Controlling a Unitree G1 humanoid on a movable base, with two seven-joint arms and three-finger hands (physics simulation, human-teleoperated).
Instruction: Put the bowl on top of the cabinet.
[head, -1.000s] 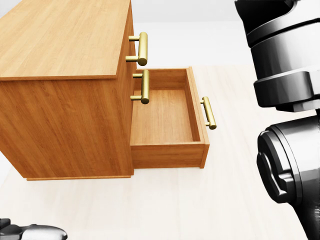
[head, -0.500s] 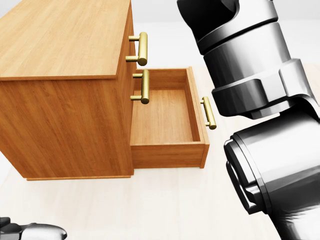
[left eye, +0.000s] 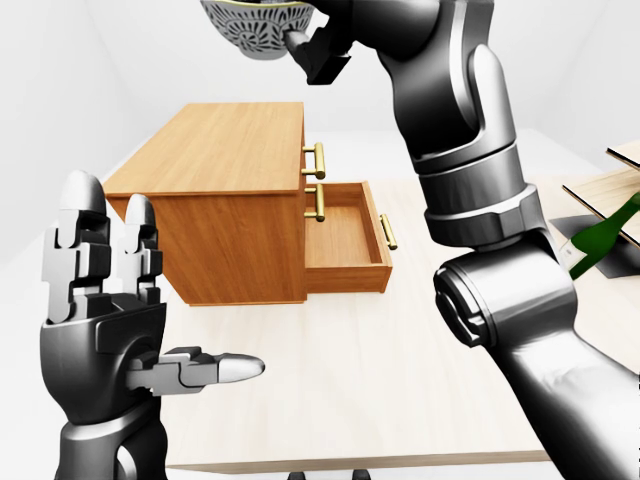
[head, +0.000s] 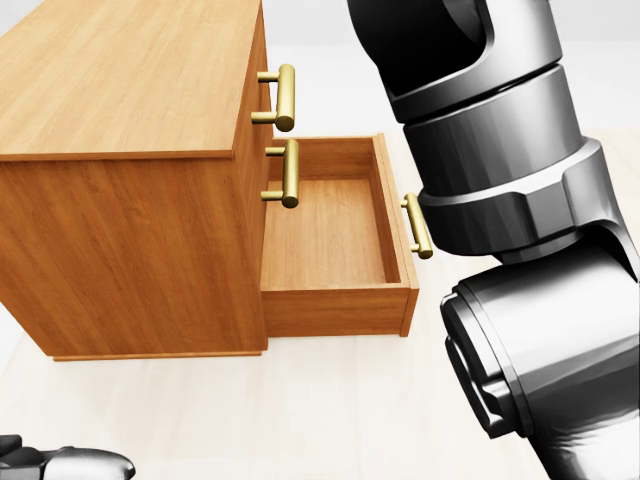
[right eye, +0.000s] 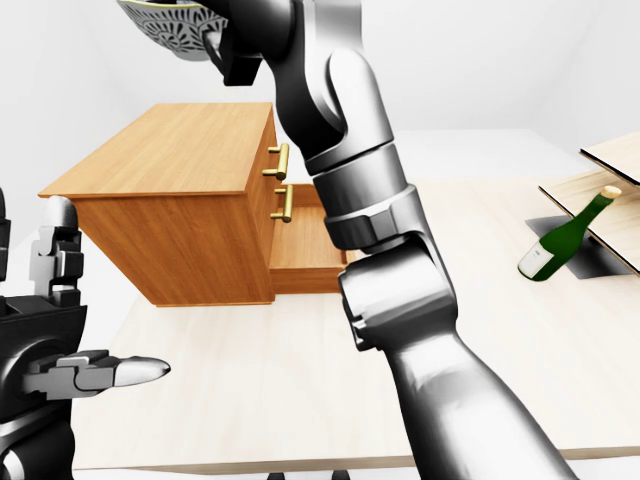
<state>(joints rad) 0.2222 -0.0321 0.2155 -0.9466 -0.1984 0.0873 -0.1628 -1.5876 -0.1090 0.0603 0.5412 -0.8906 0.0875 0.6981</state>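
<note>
Bowl (left eye: 258, 25), patterned: held at its side by the right hand (left eye: 318, 52), at the left-eye view's top. Cabinet (left eye: 230, 170): lowest drawer (head: 330, 230) open. Left hand (left eye: 105, 320): fingers spread wide, empty.

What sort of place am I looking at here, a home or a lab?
Likely a bare simulated test room, not a home: blank white walls, a pale table with a wooden cabinet and a green bottle.

Plain white walls (right eye: 470, 60), evenly lit, shadows soft. A pale wood tabletop (left eye: 330, 400) fills the lower views. An orange-brown wooden cabinet (left eye: 225, 190) stands on it, lower drawer (head: 335, 235) pulled out. Wooden panels (right eye: 612, 158) and a dark opening (right eye: 592, 262) lie at the right-eye view's right edge.
</note>
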